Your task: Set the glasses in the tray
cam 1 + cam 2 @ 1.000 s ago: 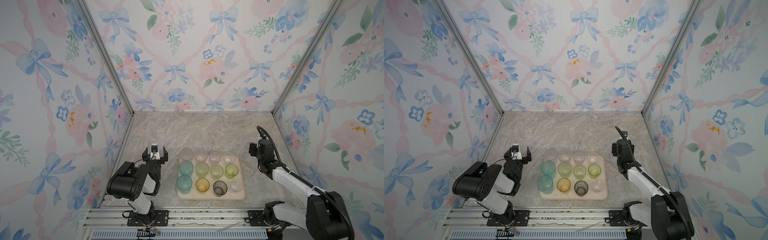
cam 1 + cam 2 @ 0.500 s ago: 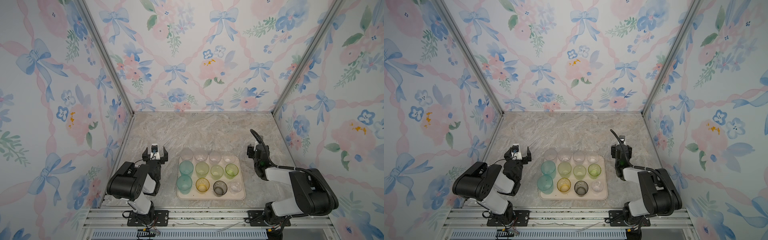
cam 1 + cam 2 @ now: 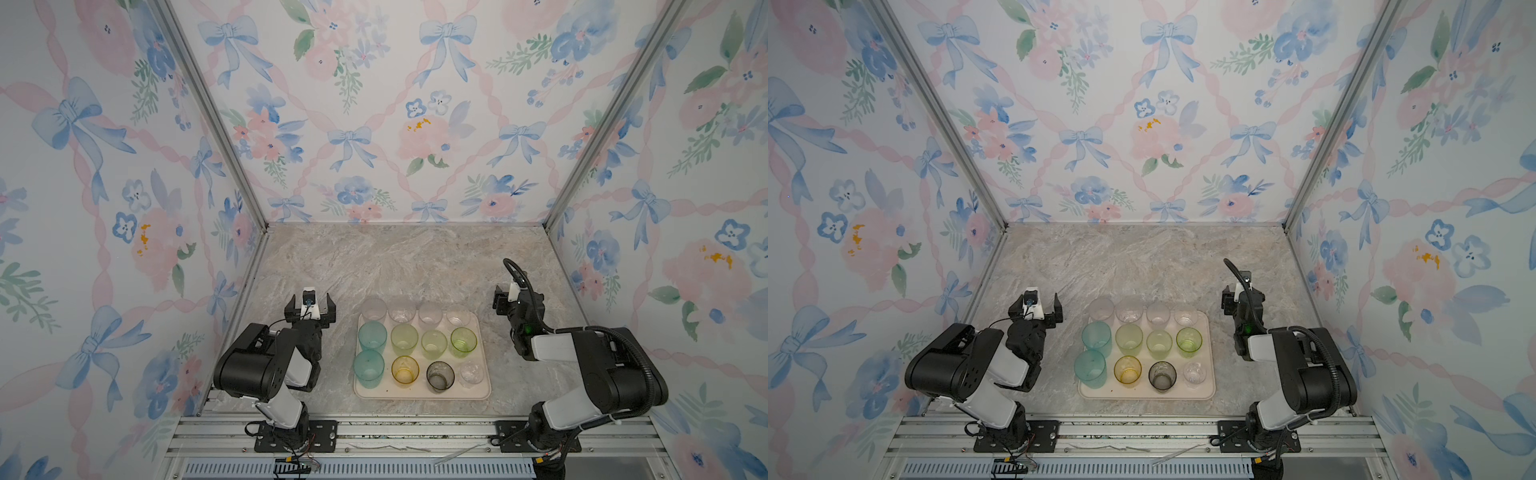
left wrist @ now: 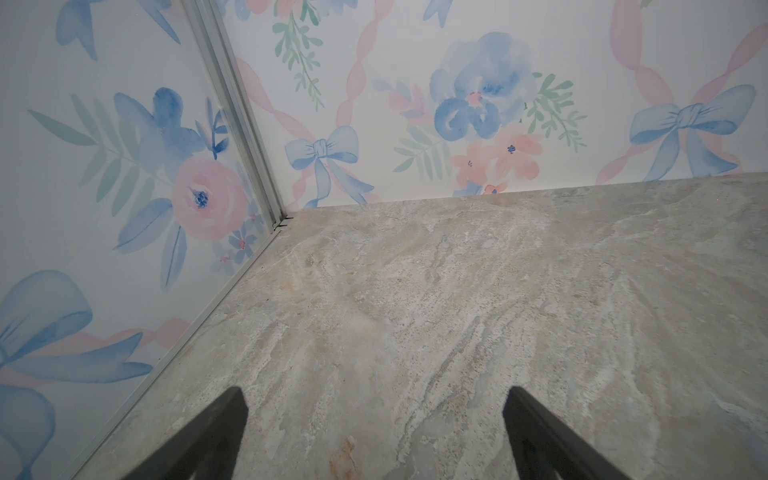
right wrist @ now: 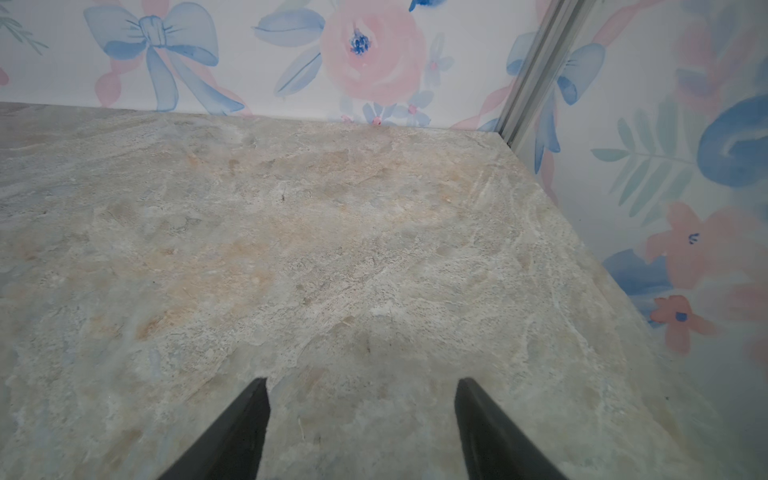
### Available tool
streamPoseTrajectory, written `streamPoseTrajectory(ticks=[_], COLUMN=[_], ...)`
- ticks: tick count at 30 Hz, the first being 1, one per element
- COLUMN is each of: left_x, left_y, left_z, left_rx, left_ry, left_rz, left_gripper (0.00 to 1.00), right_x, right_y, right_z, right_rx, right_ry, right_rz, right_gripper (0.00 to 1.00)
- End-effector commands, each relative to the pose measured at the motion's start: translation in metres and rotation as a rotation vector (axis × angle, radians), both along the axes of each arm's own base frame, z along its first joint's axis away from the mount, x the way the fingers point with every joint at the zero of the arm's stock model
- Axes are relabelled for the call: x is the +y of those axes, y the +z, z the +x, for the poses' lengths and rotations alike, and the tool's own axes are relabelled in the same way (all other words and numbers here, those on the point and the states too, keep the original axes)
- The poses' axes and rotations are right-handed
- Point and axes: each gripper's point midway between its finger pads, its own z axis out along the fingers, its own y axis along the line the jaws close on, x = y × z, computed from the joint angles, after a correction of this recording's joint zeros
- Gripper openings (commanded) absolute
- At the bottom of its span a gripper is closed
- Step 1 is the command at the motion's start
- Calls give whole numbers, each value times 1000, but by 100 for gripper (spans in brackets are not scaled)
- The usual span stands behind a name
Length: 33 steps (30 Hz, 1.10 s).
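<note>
**A:** Where do the glasses stand?

**B:** All twelve stand upright in three rows of four on the large, flat, cream-beige rectangular tray (image 3: 415, 395) with rounded corners. It lies near the front edge of the grey-beige marbled tabletop (image 3: 395, 266), between the arms. Two tall teal tumblers (image 3: 372, 336) stand in the left column. Beside them are three pale green ones (image 3: 404, 338), an amber-yellow one (image 3: 405, 369) and a smoky grey one (image 3: 440, 376).

**A:** And the clear ones?

**B:** They are faint. Four clear tumblers (image 3: 402, 311) form the far row and a fifth sits at the front right. The far row covers most of the tray's far rim in both top views, so I cannot tell whether every base sits fully inside it.

**A:** What about the left gripper (image 3: 310, 305)?

**B:** It is released. Both black fingers are spread wide with nothing between them, near the tray's far-left corner and apart from it. In its wrist view (image 4: 374, 395) only the fingertips show; the rest is cut off by the frame edge.

**A:** The right gripper (image 3: 1229, 301)?

**B:** In the top views it is largely hidden by its own wrist and a black cable (image 3: 1237, 274), and only one finger is clear. Its wrist view (image 5: 361, 384) shows two dark tips apart over bare tabletop, gripping nothing. Neither wrist view shows the tray or any tumbler. I cannot judge the height of either gripper above the surface.
</note>
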Motion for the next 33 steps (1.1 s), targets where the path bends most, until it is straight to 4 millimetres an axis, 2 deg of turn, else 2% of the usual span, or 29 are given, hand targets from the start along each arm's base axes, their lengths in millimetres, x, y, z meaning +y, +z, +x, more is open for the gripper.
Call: streamPoseTrajectory(ticks=[1,3,33], left_x=[2,2,2], left_y=[9,9,10], left_z=[2,2,2], left_rx=[-33,-33,-34], left_ry=[7,8,6], left_rz=[-5,-5,-5], left_gripper=[98,98,98], right_x=[0,-1,-1], right_y=[4,4,4], right_z=[4,4,4], right_rx=[-17,-16,-18], right_ry=[17,15,16], right_rz=[44,44,44], right_gripper=[99,97,97])
